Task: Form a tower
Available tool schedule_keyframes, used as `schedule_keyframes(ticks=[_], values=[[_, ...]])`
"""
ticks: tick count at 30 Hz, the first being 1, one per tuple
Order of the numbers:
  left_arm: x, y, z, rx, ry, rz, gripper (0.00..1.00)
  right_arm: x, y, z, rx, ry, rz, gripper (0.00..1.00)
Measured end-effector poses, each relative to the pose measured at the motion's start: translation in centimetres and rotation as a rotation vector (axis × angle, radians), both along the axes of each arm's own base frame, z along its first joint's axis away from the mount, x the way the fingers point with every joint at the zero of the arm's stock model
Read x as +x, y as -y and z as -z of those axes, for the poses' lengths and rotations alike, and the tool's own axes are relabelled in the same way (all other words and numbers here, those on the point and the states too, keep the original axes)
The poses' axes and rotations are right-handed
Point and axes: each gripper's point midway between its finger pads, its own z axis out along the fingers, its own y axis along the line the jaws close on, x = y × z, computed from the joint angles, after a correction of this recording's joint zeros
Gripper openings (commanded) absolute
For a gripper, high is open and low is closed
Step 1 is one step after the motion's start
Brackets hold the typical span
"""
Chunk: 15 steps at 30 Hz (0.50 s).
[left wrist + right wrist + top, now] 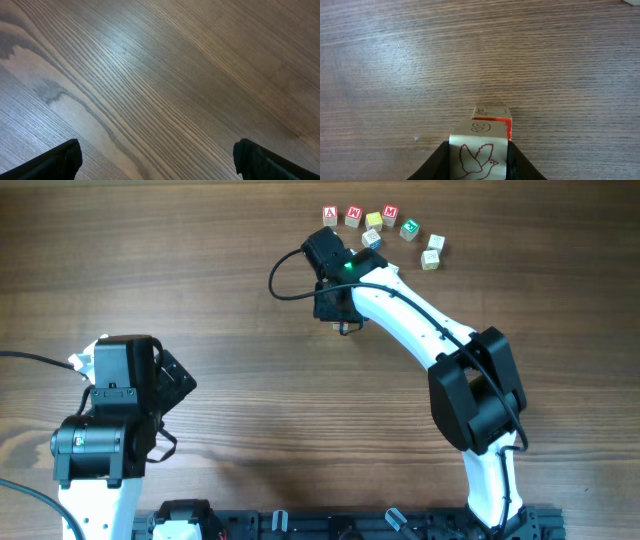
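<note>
Right gripper (479, 167) pinches the tower's (487, 126) bird cube (479, 154) toward the tabletop's (200, 260) far edge; left gripper (157, 160) gapes wide, empty.

My right pincer (478, 150) has two matte black fingers (437, 162) with slanted inner edges. Just behind it sits a boxy black wrist block (322, 250) with a small green light (348, 266), and a thin black cable (273, 278) loops out beside that. Farther back, my right arm (410, 305) is a smooth white shell that meets a bulky black joint housing (478, 395). My left pincer (156, 152) is black-tipped too. Behind it come boxy black motor housings (120, 380), a round grey cap (85, 442), then white casing (90, 505).
</note>
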Motion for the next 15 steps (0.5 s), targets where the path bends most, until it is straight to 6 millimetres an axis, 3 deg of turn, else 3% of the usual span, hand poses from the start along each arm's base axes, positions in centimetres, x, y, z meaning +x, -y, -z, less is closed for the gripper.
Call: schedule_keyframes(ticks=[15], values=[[0.00, 0.00, 0.00, 0.000, 0.000, 0.000, 1.00, 0.05, 0.21, 0.00, -0.009, 0.004, 0.010, 0.09]])
